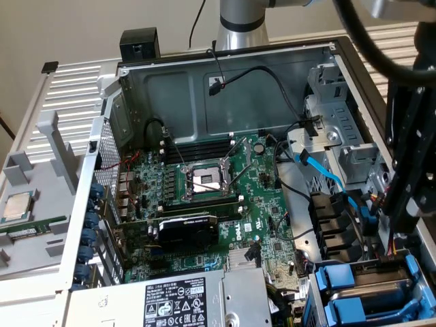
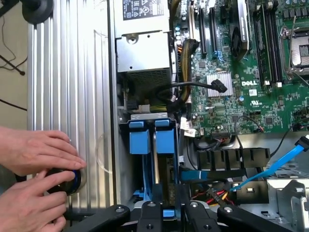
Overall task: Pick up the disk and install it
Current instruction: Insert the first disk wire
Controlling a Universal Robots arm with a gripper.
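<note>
My gripper [image 2: 168, 210], jaws empty, stands over the drive bay [image 1: 364, 289]; I should keep it square between the blue carriers.

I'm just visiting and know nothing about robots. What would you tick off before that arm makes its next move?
1. Person's hands clear of the arm: not ok, both rest on the ribbed silver panel beside the case.
2. Black gripper near the two blue plastic drive carriers: ok, close by them.
3. Grip on the disk: none, the jaws are empty.
4. Light-blue flat cable clear of the carriers: ok, lies apart.
5. Which carrier holds the silver disk: cannot tell.
</note>
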